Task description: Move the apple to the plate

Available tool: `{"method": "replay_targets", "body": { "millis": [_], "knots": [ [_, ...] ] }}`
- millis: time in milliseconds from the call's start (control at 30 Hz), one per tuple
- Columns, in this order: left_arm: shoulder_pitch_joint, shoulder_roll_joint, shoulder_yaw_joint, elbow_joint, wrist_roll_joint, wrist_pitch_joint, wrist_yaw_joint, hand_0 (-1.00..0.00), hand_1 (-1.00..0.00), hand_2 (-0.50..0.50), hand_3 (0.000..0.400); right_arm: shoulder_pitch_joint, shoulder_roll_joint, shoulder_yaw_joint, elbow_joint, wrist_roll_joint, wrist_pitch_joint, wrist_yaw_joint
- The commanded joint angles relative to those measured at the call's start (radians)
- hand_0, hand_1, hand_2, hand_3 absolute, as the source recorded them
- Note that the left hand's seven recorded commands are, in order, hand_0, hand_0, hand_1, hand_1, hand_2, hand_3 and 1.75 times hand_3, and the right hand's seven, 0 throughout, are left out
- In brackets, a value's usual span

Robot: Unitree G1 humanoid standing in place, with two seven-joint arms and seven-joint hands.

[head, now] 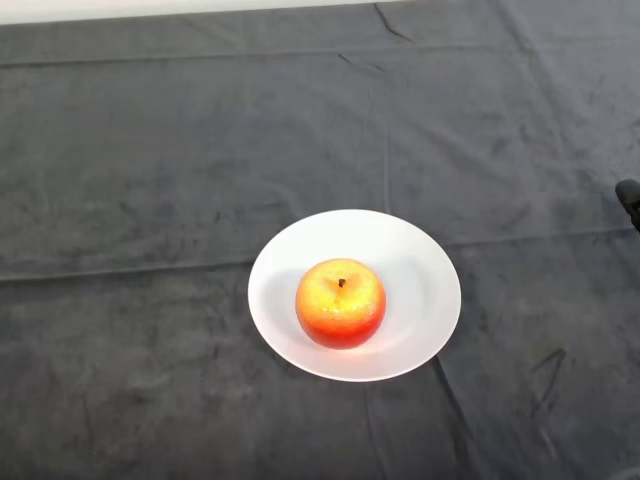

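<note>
Red-and-yellow glossy round apple [340,302] is found upright on the white round plate [420,262], left of centre. Judged rigid, smooth, slip-prone; opposite flanks suit grasping. No hand is visible.

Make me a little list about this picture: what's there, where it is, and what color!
apple: red and yellow, sitting upright, stem on top
apple place: on the plate, a bit left of its middle
plate: white, round
plate place: on the table, near the middle of the view
table: covered with a dark, wrinkled cloth
task: looks done
</note>
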Motion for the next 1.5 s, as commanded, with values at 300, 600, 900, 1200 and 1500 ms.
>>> {"method": "replay_targets", "body": {
  "millis": [300,600,900,1200,1500],
  "knots": [
    [-0.062,0.044,-0.020,0.047,0.033,-0.010,-0.001,0.00,0.00,0.00,0.000,-0.025,-0.029,-0.0084,-0.002,0.0003,-0.007,0.0105],
    [-0.070,0.029,-0.032,0.040,0.046,-0.015,0.017,0.00,0.00,0.00,0.000,-0.025,-0.029,-0.0086,-0.002,-0.0001,-0.007,0.0107],
    [-0.069,0.023,-0.037,0.032,0.052,-0.019,0.025,0.00,0.00,0.00,0.000,-0.025,-0.029,-0.0088,-0.002,-0.0005,-0.007,0.0107],
    [-0.066,0.021,-0.038,0.028,0.055,-0.020,0.028,0.00,0.00,0.00,0.000,-0.025,-0.029,-0.0090,-0.002,-0.0008,-0.007,0.0107],
    [-0.064,0.023,-0.036,0.029,0.054,-0.019,0.025,0.00,0.00,0.00,0.000,-0.025,-0.029,-0.0092,-0.003,-0.0010,-0.007,0.0107]
  ]
}}
